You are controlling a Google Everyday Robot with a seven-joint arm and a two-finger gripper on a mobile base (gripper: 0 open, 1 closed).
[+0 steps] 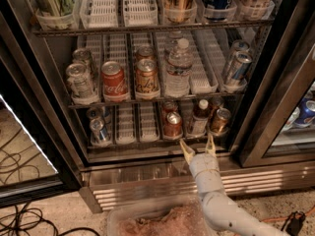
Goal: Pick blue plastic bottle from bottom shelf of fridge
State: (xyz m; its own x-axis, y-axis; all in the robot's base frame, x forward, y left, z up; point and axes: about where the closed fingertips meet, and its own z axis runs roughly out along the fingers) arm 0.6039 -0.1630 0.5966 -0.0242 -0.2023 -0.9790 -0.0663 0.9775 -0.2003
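Observation:
The fridge [275, 77] stands open with its black frame and wire racks. On the bottom shelf [147, 142] the blue plastic bottle [199, 118] stands upright with a white cap, dark shoulders and a pale label. A copper can [173, 124] is on its left and another copper can [219, 121] on its right. My gripper [199, 146] is open, fingers spread in a V, just in front of the shelf's front edge and directly below the bottle. It holds nothing.
A silver can [100, 130] sits at the shelf's left. The middle rack holds several cans and a clear water bottle [178, 69]. The ribbed steel base panel [147, 183] lies under my wrist. A clear bin [152, 220] is on the floor, cables [19, 220] at the left.

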